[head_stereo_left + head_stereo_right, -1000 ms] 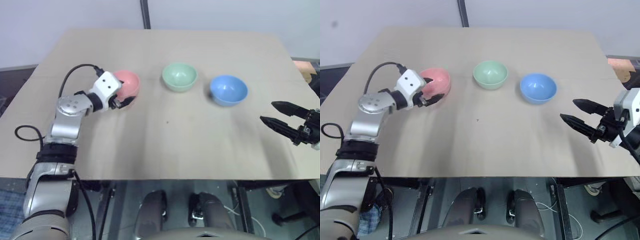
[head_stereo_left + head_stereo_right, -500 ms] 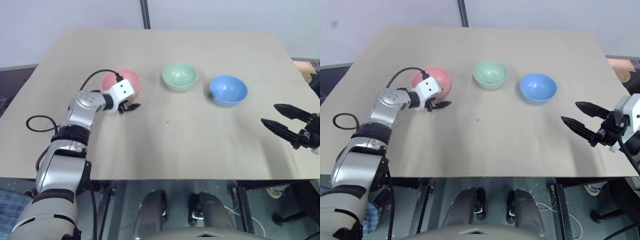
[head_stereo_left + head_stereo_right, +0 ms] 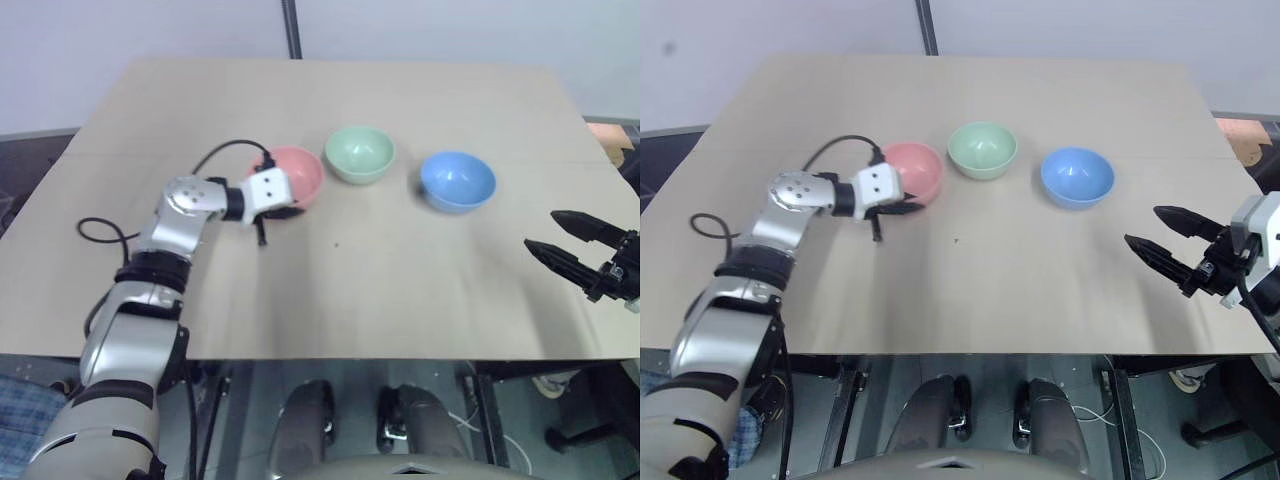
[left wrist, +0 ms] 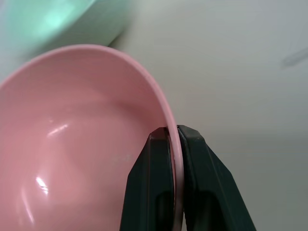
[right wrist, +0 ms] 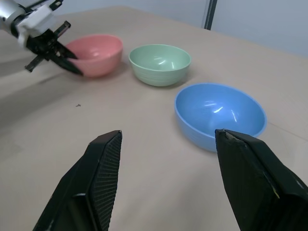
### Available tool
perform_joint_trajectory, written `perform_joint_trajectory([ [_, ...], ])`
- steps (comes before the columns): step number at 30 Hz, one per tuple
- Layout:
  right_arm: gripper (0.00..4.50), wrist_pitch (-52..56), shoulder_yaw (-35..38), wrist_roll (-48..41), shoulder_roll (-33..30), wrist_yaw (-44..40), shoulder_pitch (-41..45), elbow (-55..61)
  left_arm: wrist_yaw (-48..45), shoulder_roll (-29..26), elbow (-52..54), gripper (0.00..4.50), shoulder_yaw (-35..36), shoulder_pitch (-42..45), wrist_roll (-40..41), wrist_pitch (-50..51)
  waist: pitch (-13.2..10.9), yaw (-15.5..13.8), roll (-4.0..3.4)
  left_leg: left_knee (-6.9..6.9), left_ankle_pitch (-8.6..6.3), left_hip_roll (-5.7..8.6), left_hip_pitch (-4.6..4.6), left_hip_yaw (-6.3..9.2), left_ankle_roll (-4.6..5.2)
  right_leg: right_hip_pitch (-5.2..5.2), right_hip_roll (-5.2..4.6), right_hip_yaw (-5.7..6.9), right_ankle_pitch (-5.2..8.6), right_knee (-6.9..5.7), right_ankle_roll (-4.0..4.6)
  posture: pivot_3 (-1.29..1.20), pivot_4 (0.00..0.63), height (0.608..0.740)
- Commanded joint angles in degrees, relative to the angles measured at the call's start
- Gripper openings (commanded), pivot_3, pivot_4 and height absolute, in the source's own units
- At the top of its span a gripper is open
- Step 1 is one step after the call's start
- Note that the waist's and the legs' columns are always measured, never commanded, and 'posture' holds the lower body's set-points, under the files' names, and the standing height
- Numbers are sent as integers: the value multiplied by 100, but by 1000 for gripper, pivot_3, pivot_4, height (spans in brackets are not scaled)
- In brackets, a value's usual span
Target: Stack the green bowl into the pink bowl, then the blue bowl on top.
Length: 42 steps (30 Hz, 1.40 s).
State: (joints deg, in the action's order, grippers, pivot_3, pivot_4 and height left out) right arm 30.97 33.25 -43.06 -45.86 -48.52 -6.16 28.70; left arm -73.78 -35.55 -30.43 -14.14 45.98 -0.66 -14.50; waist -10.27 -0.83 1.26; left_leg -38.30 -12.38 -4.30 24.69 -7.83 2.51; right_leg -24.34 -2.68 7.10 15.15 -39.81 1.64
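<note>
Since a second ago the left gripper (image 4: 174, 137) has clamped the pink bowl (image 3: 296, 178) rim and dragged it beside the green bowl (image 3: 360, 153), mid-bench, toward the far edge. Blue bowl (image 3: 457, 180) untouched; right gripper (image 3: 563, 243) open. Stacking looks easier now.

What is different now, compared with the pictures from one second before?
The left gripper has shut on the pink bowl's rim and slid it right, next to the green bowl. The green bowl, blue bowl and open right gripper stayed as they were.

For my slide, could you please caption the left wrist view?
Left gripper pinches the pink bowl rim.
</note>
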Motion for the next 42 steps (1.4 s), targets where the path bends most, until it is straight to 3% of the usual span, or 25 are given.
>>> perform_joint_trajectory([
  [1,3376,-85,161,-91,-81,-18,51,119,-785,-119,1257,69,-224,-254,434,-17,0,3,-1,0,0,0,-1,0,0,0,1,-1,0,0,0,0,150,740],
  [6,3376,-72,118,-98,-83,-14,82,115,-1596,-299,2061,69,-597,-491,666,149,5,20,-9,0,0,-6,-17,-2,0,6,11,-5,0,-4,0,0,150,740],
  [11,3376,-63,79,-90,-85,1,113,116,-1522,-193,1712,69,-662,-255,437,-88,5,-8,-8,-6,-12,-4,-11,3,20,7,10,-1,0,-5,-1,0,150,740],
  [15,3376,-51,79,-110,-49,33,72,163,-1450,-152,1527,1653,-595,-211,409,-219,5,-3,-9,-6,-13,-1,-8,4,22,7,9,-1,0,-3,-1,0,150,740],
  [19,3376,-45,67,-112,-46,47,74,160,-1163,-37,1457,3720,-412,-184,507,-233,5,-4,-8,-5,-11,-1,-8,5,18,7,9,0,0,-3,-1,0,150,740],
  [28,3376,-61,-79,-77,-95,8,219,59,-1382,-478,2265,3720,257,-299,1738,1328,5,6,-8,-5,-9,-6,-9,5,16,6,9,-1,0,-3,-1,0,150,740],
  [35,3376,5,-92,-138,-140,-13,288,90,-589,-932,2699,3720,1562,-640,2844,3259,5,28,-9,-5,-3,-5,-10,6,5,7,8,-2,1,-3,-2,0,150,740],
  [39,3376,52,-180,-96,-201,25,393,37,-1,-1138,2780,3720,2078,-1171,2810,3528,6,16,-10,-3,-1,-9,-15,4,3,7,9,-5,1,-4,-2,0,150,740],
  [42,3376,74,-506,38,-283,103,773,-99,674,-1314,2717,4424,2713,-1907,2640,3519,6,45,-10,-3,-2,-8,-15,3,4,8,6,-6,0,-4,-2,0,150,740],
])
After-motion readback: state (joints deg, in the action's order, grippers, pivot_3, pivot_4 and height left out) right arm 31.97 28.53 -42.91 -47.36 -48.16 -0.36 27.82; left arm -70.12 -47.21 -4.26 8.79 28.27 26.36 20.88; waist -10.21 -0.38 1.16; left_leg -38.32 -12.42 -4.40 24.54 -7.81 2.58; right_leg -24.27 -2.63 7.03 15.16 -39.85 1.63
